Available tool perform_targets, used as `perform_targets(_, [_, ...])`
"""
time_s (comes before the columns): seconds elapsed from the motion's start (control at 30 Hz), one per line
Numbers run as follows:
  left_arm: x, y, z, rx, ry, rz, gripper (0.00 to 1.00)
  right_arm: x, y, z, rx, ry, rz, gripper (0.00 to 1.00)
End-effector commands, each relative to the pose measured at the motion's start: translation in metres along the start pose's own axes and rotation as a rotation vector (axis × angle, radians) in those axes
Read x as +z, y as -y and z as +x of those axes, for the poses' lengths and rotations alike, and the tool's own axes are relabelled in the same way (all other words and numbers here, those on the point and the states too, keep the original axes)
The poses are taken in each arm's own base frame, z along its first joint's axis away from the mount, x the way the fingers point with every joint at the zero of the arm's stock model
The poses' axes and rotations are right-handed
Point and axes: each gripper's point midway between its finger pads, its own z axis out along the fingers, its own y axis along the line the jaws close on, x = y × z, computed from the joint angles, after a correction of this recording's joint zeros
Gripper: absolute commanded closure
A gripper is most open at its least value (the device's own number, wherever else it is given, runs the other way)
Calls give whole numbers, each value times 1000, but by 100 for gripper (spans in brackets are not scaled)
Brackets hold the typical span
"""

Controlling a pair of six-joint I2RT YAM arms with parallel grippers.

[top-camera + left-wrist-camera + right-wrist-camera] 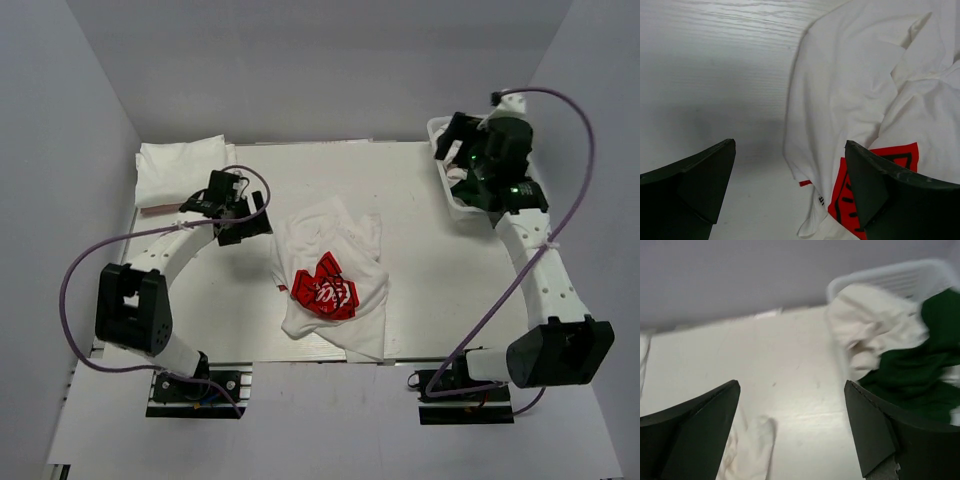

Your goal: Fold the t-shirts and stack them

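1. The red-print white t-shirt point(330, 280) lay crumpled mid-way across the counter point(340, 175), reaching its near edge, with open room beyond.
2. The left hand point(790, 192) hung wide and empty at the shirt's left edge.
3. The right hand point(792, 432) gaped empty by the basket point(900, 272), which held a dark green t-shirt point(920, 370).

Crumpled white red-print t-shirt point(330, 275), unfolded

Basket point(892, 272) on a white worktop point(780, 350)
White slatted plastic, standing just ahead and right of the right gripper point(791, 384).
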Motion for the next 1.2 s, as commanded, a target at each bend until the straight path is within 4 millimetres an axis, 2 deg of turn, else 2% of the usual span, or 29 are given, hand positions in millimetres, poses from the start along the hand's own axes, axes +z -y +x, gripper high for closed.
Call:
perform_targets(0.0, [10,39,-5,78,-23,116,0,12,-35,101,-48,-299,-104,10])
perform_targets(0.07, [21,46,0,97,-47,108,0,15,-45,126,-57,-371,-129,10])
perform_targets(0.1, [27,50,4,118,-52,92,0,15,-55,150,-71,-447,-144,10])
perform_targets(0.13, [35,53,4,128,-49,79,0,22,-58,163,-80,-489,-142,10])
perform_targets(0.17, [40,52,3,145,-34,40,0,29,-57,182,-88,-541,-124,10])
perform_targets(0.2, [42,49,-3,145,-23,9,0,28,-64,189,-106,-570,-113,10])
perform_targets(0.23, [45,48,-2,139,-22,-19,0,34,-62,206,-99,-612,-84,10])
perform_targets(0.27, [52,41,-1,131,-30,-59,0,42,-62,214,-107,-628,-58,10])
perform_targets(0.33, [57,35,-1,124,-22,-117,3,46,-66,228,-112,-669,-59,10])
perform_targets(0.37, [64,34,1,116,-35,-125,3,55,-71,242,-108,-711,-64,10])
perform_targets(0.43, [71,36,6,125,-53,-130,6,62,-76,261,-119,-755,-63,10])
perform_targets(0.5, [78,36,6,117,-65,-138,9,73,-83,269,-120,-772,-76,10])
perform_targets(0.53, [87,35,15,116,-99,-154,12,78,-88,278,-125,-787,-81,10])
perform_targets(0.6, [91,29,21,121,-127,-186,19,87,-90,295,-129,-817,-79,10])
perform_targets(0.67, [96,30,27,130,-148,-193,26,91,-93,303,-129,-826,-75,10])
perform_targets(0.7, [98,28,29,131,-155,-198,35,96,-92,311,-130,-836,-61,10])
perform_targets(0.77, [99,28,36,140,-167,-200,44,98,-92,315,-128,-838,-58,10])
perform_targets(0.83, [100,29,39,139,-175,-191,59,98,-91,322,-122,-841,-52,22])
perform_targets(0.87, [101,28,41,139,-175,-191,63,100,-90,321,-116,-829,-52,32])
perform_targets(0.9, [99,32,41,146,-170,-182,67,94,-89,331,-117,-853,-59,61])
perform_targets(0.97, [98,37,37,144,-164,-168,83,93,-92,332,-108,-850,-68,94])
perform_targets(1.0, [95,39,35,143,-155,-162,92,94,-91,327,-102,-840,-67,100])
perform_targets(1.03, [89,43,20,144,-113,-168,100,92,-91,323,-107,-824,-63,100])
perform_targets(1.1, [79,46,5,154,-61,-172,100,95,-88,308,-120,-779,-48,100])
perform_targets(1.13, [73,43,-4,154,-23,-194,100,98,-82,279,-133,-696,-1,100])
perform_targets(1.17, [57,50,-22,148,39,-183,100,98,-81,266,-132,-661,19,100])
